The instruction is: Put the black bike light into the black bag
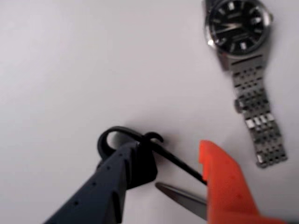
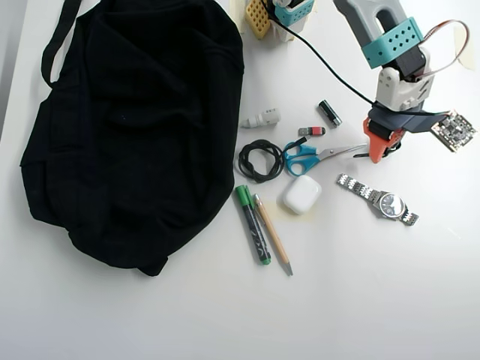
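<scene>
Gripper (image 1: 168, 163) with orange and dark-blue fingers parted around small black bike light (image 1: 140, 165), we note steel wristwatch (image 1: 245, 70) nearby, large black fabric bag (image 2: 127, 127) well apart.

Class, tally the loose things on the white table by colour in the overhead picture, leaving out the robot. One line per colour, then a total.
Black: 4 – bag, cable ring, small cylinder, bike light
White: 2 – earbud case, plug
Green: 1 – marker
Blue-handled: 1 – scissors
Silver: 1 – watch
Wood: 1 – pencil
Red-grey: 1 – stick
Total: 11
</scene>
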